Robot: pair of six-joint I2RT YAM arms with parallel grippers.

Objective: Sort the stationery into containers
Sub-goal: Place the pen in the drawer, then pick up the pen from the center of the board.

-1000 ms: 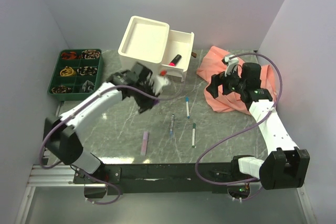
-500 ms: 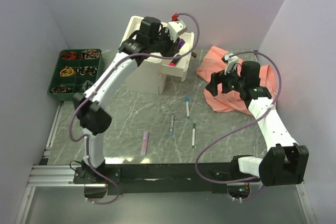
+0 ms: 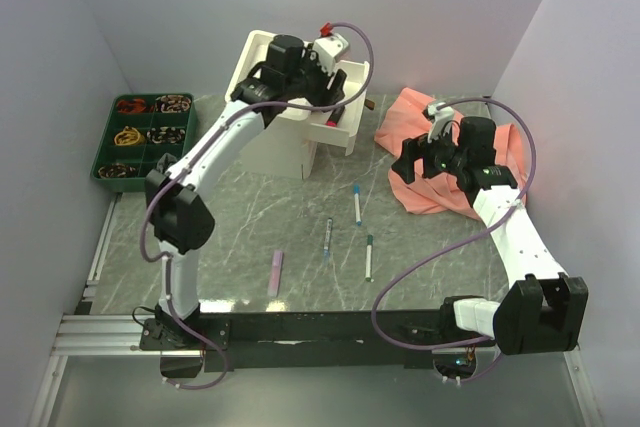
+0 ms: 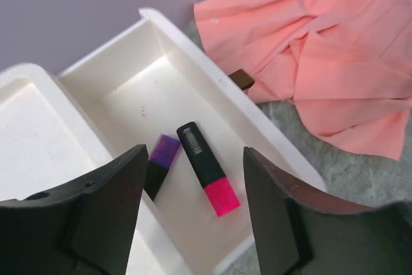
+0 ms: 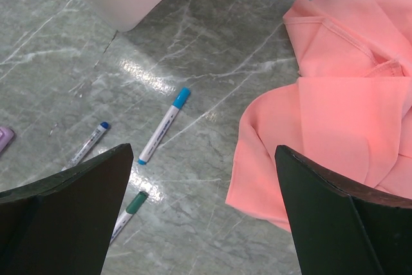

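The cream-white cabinet (image 3: pixel 268 82) stands at the back with one drawer (image 3: pixel 345 135) pulled out. My left gripper (image 3: pixel 328 75) hovers over that drawer, open (image 4: pixel 194 156) and holding nothing. Below it in the drawer (image 4: pixel 132 91) lie a purple highlighter (image 4: pixel 161 162) and a pink highlighter (image 4: pixel 206 170), side by side. On the table lie a light-blue-capped pen (image 3: pixel 357 204) (image 5: pixel 164 125), a dark-blue-capped pen (image 3: pixel 327 237) (image 5: pixel 87 145), a green-capped pen (image 3: pixel 368 257) (image 5: pixel 129 212) and a pale lilac piece (image 3: pixel 275 273). My right gripper (image 3: pixel 418 162) (image 5: pixel 203 152) hangs open over the table to the pens' right.
A crumpled pink cloth (image 3: pixel 455 152) (image 5: pixel 347 107) lies at the right, partly under my right arm. A green compartment tray (image 3: pixel 145 137) of small items sits at the far left. A small brown object (image 4: pixel 241 80) shows between the drawer and the cloth.
My left arm swung up from the table to above the drawer and its jaws opened. The purple highlighter now lies in the drawer. The right arm has not moved.
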